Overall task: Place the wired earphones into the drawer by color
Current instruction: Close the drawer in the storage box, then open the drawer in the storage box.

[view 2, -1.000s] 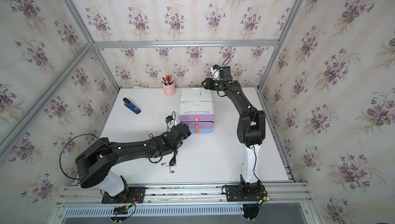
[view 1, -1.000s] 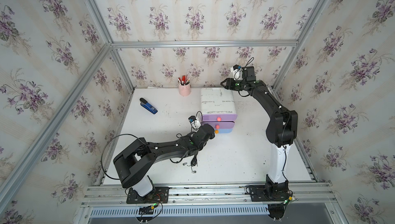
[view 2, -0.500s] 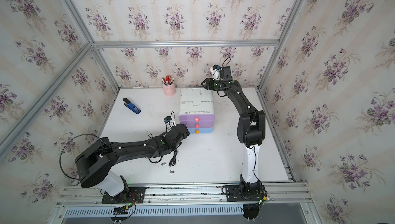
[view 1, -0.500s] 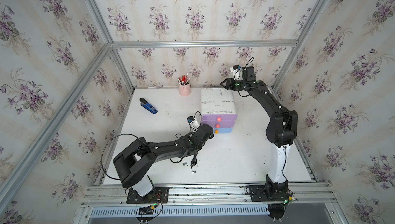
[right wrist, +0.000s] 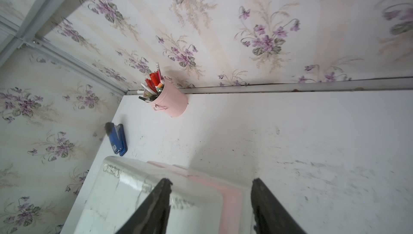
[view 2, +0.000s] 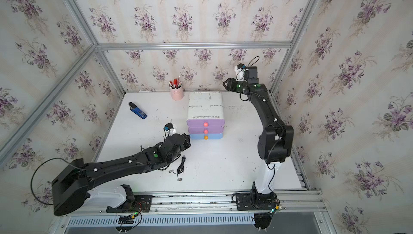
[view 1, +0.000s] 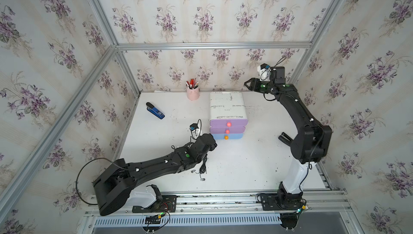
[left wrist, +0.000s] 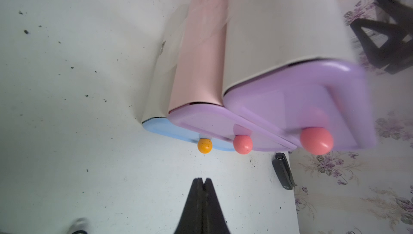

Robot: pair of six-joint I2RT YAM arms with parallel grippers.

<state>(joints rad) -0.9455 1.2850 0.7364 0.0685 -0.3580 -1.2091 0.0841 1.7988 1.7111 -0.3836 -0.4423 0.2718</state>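
Observation:
The drawer (view 1: 227,110) (view 2: 205,107) is a white unit with two purple fronts and a light blue bottom front (left wrist: 174,130); all three look pushed in. My left gripper (view 1: 215,143) (view 2: 189,140) (left wrist: 202,180) is shut and empty, low over the table just off the unit's front left, pointing at the orange knob (left wrist: 204,145). Black wired earphones (view 1: 203,165) (view 2: 181,165) lie loose on the table beside my left forearm. My right gripper (view 1: 246,84) (view 2: 224,82) (right wrist: 211,182) hangs open and empty above the unit's rear right corner.
A pink pen cup (view 1: 192,93) (view 2: 177,93) (right wrist: 172,103) stands at the back wall, left of the unit. A blue stapler (view 1: 155,111) (view 2: 138,111) (right wrist: 117,140) lies at the back left. Walls close the table on three sides.
My left gripper has drawn back a little from the drawer fronts, toward the front left, and stays shut. The right arm has moved up and to the right; its jaws look about as wide.

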